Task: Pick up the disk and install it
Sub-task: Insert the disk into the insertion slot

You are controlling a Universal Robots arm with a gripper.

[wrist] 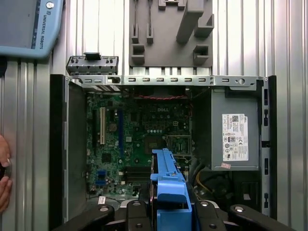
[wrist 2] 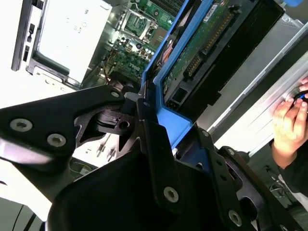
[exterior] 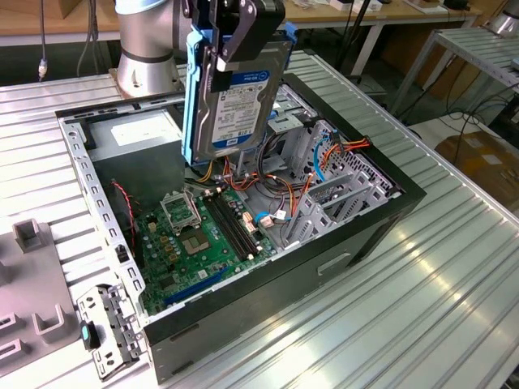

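Trouble from here would most likely start with the grip: the gripper [exterior: 233, 50] is clamped narrowly on the top end of the disk [exterior: 237, 97], pinching its blue frame. The disk hangs on edge in the air above the open computer case [exterior: 324, 267], clear of everything inside. In both wrist views the black fingers [wrist 2: 154, 144] bite only on the blue plastic end, so I judge that a knock or a sideways pull could make the long body swing or slip in the hold. Below it lie the green motherboard [exterior: 190, 235] and a bundle of orange and red cables [exterior: 280, 190]. The metal drive cage [exterior: 340, 190] sits toward the exterior view's right, and the grey power supply [wrist: 236, 139] fills one end of the case. A disk coming down tilted could catch on those loose cables or jam against the cage's sheet-metal edges. If dropped, it would land on the motherboard and could damage both. A person's hand [wrist 2: 288, 122] sits close by on the table [exterior: 454, 308], just outside the case, and an arm swinging that way could strike it.
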